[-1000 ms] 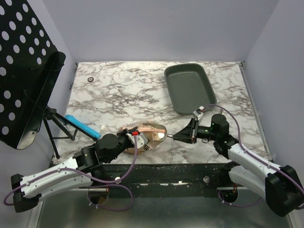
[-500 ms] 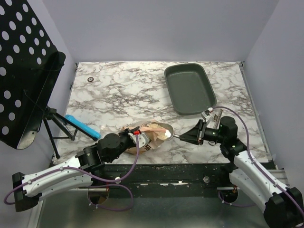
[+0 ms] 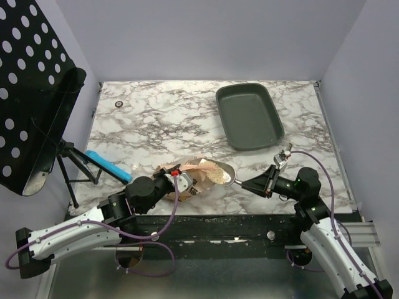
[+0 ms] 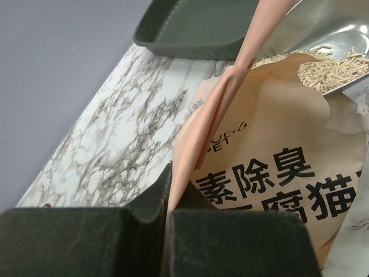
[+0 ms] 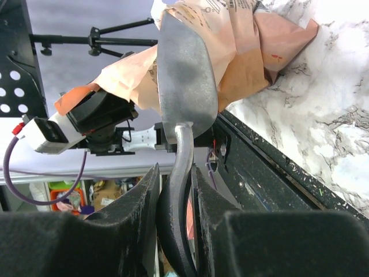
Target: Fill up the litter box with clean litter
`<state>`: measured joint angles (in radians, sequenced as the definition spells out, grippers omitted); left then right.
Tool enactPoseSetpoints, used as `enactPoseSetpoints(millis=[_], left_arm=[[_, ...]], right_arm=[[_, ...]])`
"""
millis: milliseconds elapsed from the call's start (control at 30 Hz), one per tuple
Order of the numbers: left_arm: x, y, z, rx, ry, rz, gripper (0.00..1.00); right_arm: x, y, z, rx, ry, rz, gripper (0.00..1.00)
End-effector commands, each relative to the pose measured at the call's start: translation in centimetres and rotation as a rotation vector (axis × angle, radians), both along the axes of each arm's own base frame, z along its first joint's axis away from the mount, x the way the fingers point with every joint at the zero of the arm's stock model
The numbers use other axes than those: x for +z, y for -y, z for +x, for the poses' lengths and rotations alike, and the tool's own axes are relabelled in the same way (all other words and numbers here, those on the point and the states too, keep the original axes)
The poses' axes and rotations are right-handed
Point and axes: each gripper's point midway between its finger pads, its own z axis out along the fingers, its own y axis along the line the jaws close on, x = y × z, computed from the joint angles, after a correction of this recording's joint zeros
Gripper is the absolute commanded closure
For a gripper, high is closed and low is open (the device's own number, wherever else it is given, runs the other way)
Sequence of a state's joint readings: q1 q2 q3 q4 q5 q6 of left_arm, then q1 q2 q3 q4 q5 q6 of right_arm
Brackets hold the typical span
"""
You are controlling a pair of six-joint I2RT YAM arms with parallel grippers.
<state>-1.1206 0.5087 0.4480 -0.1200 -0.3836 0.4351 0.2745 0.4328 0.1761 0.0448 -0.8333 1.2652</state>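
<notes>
The dark grey litter box (image 3: pixel 249 116) sits empty at the back right of the marble table; its near edge shows in the left wrist view (image 4: pixel 196 29). My left gripper (image 3: pixel 176 179) is shut on the rim of the orange-tan litter bag (image 4: pixel 271 173), holding its mouth up. My right gripper (image 3: pixel 267 181) is shut on the handle of a metal scoop (image 3: pixel 218 174). The scoop's bowl is at the bag's mouth and carries pale tan clean litter (image 4: pixel 331 66). In the right wrist view the scoop (image 5: pixel 183 75) shows from below.
A blue object (image 3: pixel 107 164) lies at the table's left edge beside a black tripod (image 3: pixel 75 163) that carries a perforated black stand (image 3: pixel 31 93). A small dark ring (image 3: pixel 119 104) lies at the back left.
My right arm has drawn back to the right and pulled the scoop out of the bag, now with litter in its bowl. The left gripper has kept its hold on the bag.
</notes>
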Motion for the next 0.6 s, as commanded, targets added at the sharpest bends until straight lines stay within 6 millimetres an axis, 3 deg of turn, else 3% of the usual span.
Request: enactPoseSetpoints(millis=[0,567], left_arm=[[2.8,0.0,0.6,0.046,0.04,-0.133,1.0],[4.5,-1.4,1.1,0.119,0.078,-0.211,1.0]], right_arm=[[-0.3,0.9,0.8,-0.122,-0.062,0.018,1.0],[2.8,1.9,1.0,-0.23,-0.046,0.176,1.0]])
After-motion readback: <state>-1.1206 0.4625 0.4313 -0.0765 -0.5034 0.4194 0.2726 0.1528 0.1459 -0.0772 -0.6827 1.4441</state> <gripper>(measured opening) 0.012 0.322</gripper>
